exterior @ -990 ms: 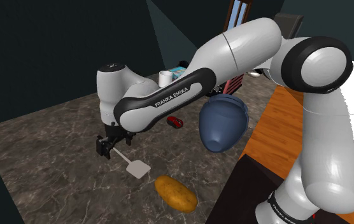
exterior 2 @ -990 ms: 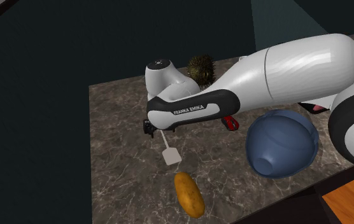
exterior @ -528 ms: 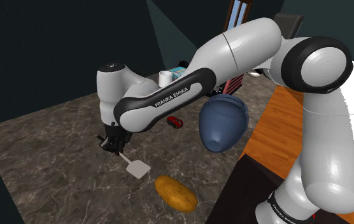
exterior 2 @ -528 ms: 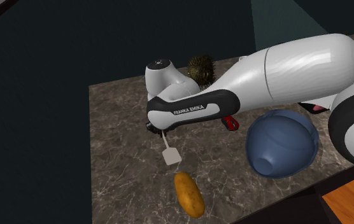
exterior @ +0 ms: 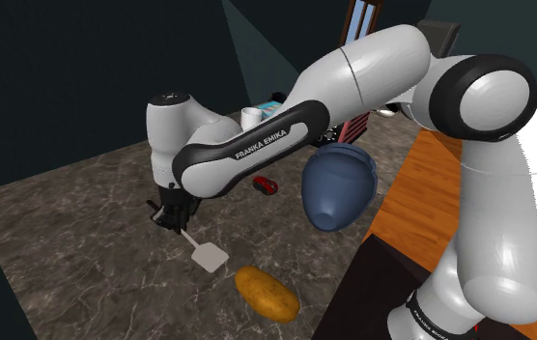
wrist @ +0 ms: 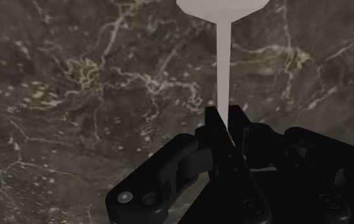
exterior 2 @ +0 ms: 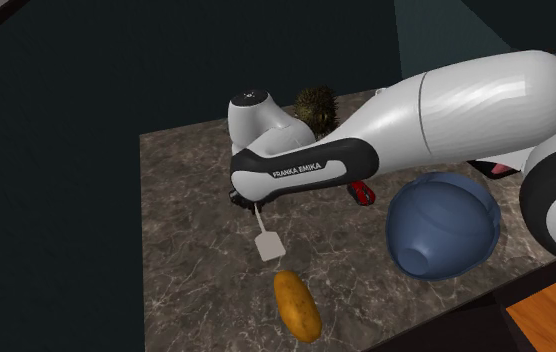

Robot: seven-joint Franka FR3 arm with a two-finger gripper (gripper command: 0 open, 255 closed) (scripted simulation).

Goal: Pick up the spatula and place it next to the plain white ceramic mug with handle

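A white spatula (exterior: 205, 254) (exterior 2: 266, 243) lies on the dark marbled counter (exterior: 83, 212), its flat blade pointing toward the potato. My black gripper (exterior: 171, 218) (exterior 2: 242, 201) is down at the far end of the thin handle and shut on it. From the wrist, the two fingers (wrist: 215, 124) clasp the white handle (wrist: 223, 63), which runs straight away from them to the blade (wrist: 220, 9). A white mug (exterior: 249, 118) stands at the back of the counter, mostly in view just above my forearm.
A brown potato (exterior: 267, 293) (exterior 2: 297, 304) lies just past the blade. A big blue bowl (exterior: 338, 186) (exterior 2: 441, 224) sits beside it, with a small red object (exterior: 266, 184) (exterior 2: 363, 193) nearby. A spiky dark ball (exterior 2: 314, 103) stands behind my arm. An orange wooden surface (exterior: 421, 193) borders the counter.
The fingers stood apart around the handle a second ago and have since shut on it. The arm and spatula have stayed in place.
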